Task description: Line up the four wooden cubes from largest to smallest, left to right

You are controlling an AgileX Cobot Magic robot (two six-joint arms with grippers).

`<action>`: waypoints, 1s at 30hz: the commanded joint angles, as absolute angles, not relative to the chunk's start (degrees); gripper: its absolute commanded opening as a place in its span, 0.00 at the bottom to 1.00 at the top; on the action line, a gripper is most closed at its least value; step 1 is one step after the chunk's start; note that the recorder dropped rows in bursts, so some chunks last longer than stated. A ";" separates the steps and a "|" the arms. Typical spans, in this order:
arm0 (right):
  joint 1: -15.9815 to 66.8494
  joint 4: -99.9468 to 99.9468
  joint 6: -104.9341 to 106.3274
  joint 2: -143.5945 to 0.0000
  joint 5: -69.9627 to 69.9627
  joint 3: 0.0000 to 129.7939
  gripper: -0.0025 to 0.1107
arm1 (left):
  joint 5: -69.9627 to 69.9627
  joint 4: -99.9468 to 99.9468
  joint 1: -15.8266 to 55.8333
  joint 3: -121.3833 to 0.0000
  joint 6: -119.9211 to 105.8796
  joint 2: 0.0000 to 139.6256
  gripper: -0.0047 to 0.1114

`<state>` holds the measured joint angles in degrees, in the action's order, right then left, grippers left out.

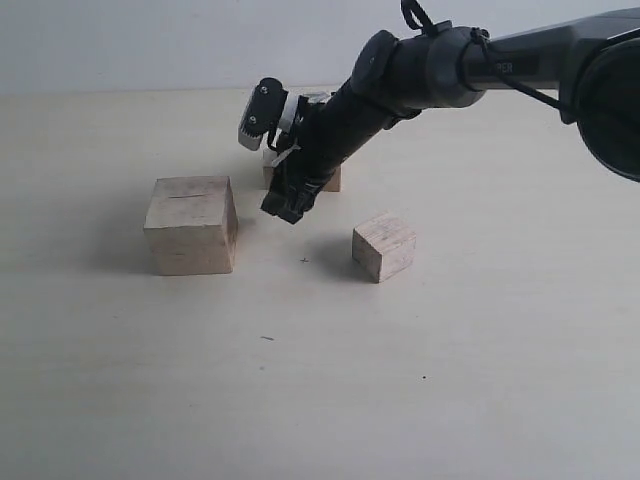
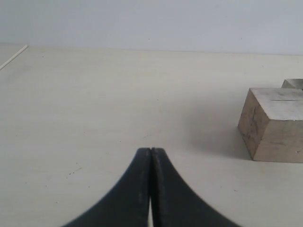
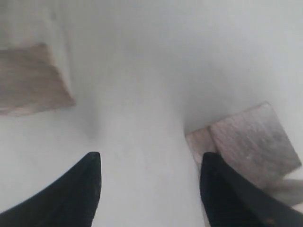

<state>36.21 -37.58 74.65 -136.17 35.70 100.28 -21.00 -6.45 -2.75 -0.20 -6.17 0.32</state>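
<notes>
Nearest to me on the pale table (image 1: pixel 320 400) sits a small cube (image 1: pixel 384 247), right of centre and turned so one corner faces the near edge. Left of it and well apart stands the largest cube (image 1: pixel 190 225), square to my view, with a thin slit mark on its top face. Two more cubes lie farther back between those two, and I see only their edges because the right gripper (image 1: pixel 285 208) covers the rest. I can make out just these four wooden cubes from the exterior camera.

The right arm (image 1: pixel 440 70) reaches in from the far right and slopes down across the middle. Its gripper hangs just right of the largest cube, in front of the two farther back. On the right wrist camera its jaws stand apart with only bare table between them, one blurred block to either side of the gap; I cannot tell which block is which there.

The left gripper (image 2: pixel 150 151) shows on its own camera with both fingers pressed together, holding nothing, well above the table, and the largest cube (image 2: pixel 272 125) stands off to one side of it.
</notes>
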 commanded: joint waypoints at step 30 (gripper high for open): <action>34.04 4.73 -26.18 -130.16 38.06 107.68 0.67 | -20.31 -6.40 -2.67 0.00 -5.69 0.00 0.04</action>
